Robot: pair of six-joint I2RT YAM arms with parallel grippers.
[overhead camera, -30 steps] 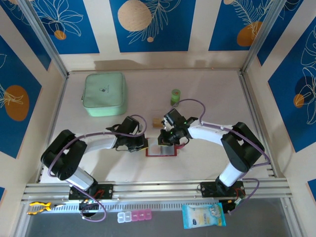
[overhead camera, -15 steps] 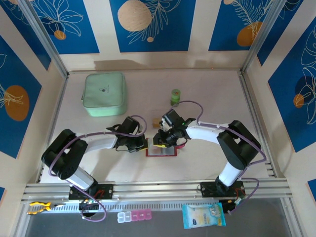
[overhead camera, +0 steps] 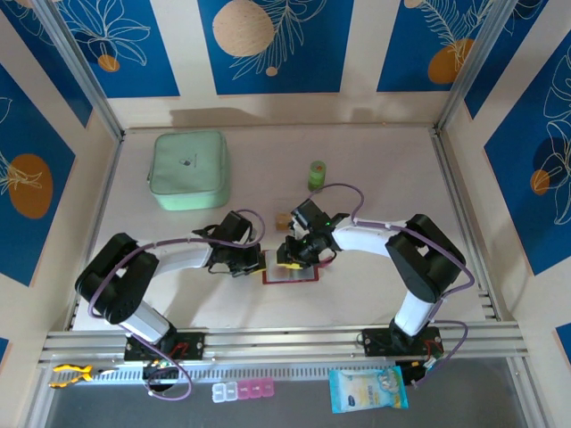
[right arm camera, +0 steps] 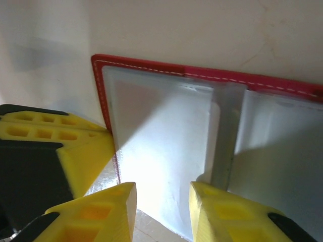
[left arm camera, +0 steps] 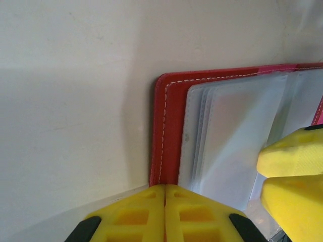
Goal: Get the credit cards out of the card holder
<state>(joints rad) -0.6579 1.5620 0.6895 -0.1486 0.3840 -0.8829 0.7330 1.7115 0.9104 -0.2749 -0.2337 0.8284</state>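
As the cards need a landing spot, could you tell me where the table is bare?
Bare table lies right of the green object and between it and the mint pouch. The left tool and right tool crowd the card holder.

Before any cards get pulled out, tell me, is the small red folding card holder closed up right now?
No, the small red folding card holder lies spread open, with its greyish clear pockets facing up.

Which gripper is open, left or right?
The right gripper: its yellow fingers stand apart over the open red wallet. The left gripper is pressed shut at that wallet's edge.
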